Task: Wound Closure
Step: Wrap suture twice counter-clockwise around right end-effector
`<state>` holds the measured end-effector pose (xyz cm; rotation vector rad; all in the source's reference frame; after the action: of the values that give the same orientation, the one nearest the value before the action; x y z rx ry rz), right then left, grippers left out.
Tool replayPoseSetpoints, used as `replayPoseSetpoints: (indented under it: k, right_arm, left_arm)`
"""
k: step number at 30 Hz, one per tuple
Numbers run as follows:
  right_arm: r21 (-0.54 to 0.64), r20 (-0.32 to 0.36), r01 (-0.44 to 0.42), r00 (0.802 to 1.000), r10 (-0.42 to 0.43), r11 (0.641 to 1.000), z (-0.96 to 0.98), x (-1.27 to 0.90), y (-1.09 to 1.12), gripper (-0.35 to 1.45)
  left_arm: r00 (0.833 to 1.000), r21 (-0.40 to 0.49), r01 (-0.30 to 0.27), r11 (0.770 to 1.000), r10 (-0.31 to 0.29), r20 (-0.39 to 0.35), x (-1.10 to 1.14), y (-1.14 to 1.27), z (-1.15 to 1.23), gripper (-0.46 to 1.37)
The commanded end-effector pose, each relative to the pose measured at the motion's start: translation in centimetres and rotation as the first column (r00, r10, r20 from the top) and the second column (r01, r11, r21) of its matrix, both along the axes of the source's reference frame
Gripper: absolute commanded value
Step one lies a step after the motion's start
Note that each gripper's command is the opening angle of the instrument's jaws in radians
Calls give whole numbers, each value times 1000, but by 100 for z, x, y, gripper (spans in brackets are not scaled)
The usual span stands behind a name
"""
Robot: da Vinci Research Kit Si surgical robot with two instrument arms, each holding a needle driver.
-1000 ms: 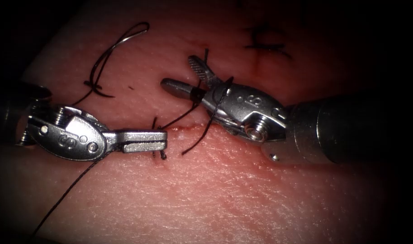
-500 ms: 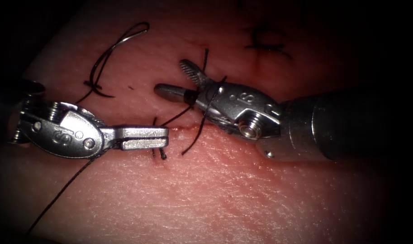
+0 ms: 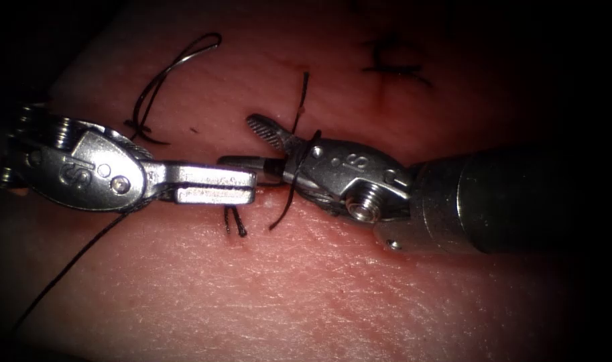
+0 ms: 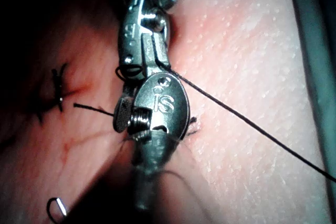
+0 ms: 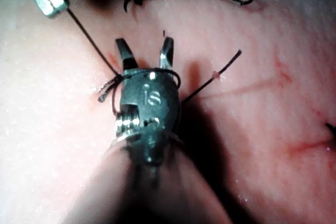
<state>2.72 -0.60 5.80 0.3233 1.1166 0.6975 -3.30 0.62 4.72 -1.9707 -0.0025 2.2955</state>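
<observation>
Endoscope view: left steel tool [image 3: 215, 186] clenches black thread [image 3: 64, 265], wound around the splayed, empty right steel tool [image 3: 252, 144], apparently forming a knot; curved needle [image 3: 175, 67] lies free on tissue [image 3: 359, 288].

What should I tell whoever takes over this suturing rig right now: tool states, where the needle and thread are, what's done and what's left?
Left tool: jaws shut on the thread, at the cut.
Right tool: jaws open, holding nothing; thread is looped around it behind the jaws.
Needle: lying free on the tissue, up on the left side, not in the tissue, thread attached.
Done: one stitch sits finished further along the cut; this stitch's thread is through both edges, short end showing above the right tool's jaws.
Left: this knot is not yet tightened, and the thread is uncut.
</observation>
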Motion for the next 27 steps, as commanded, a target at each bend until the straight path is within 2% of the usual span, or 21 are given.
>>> replayPoseSetpoints:
  k: [1, 6, 9, 13, 17, 21, 27]
  right_arm:
    - [-7, -11, 16, 1000, -16, 1000, 1, 1, -1, 56]
    - [-13, -53, 71, 996, -72, 997, 1, 1, -9, 59]
    - [-42, -84, 121, 989, -124, 992, 2, 3, -16, 77]
    - [-85, -150, 217, 962, -228, 972, 5, 5, -33, 83]
    - [-108, -210, 274, 933, -291, 956, 4, 6, -42, 83]
    - [-125, -268, 293, 910, -317, 948, -1, 6, -45, 80]
    - [-137, -325, 261, 899, -293, 955, -9, 2, -40, 78]
  left_arm:
    - [1000, 17, -18, 1000, 18, 13, -1, 3, 0, -35]
    - [998, 46, -44, 998, 42, 42, -8, 18, 6, -35]
    - [997, 64, -52, 997, 49, 52, -10, 26, 14, -35]
    - [996, 93, -61, 994, 55, 63, -12, 38, 30, -35]
    - [995, 108, -76, 991, 68, 75, -15, 46, 46, -35]
    - [993, 123, -96, 988, 85, 88, -17, 44, 65, -35]
    - [991, 142, -111, 984, 99, 89, -15, 27, 104, -35]
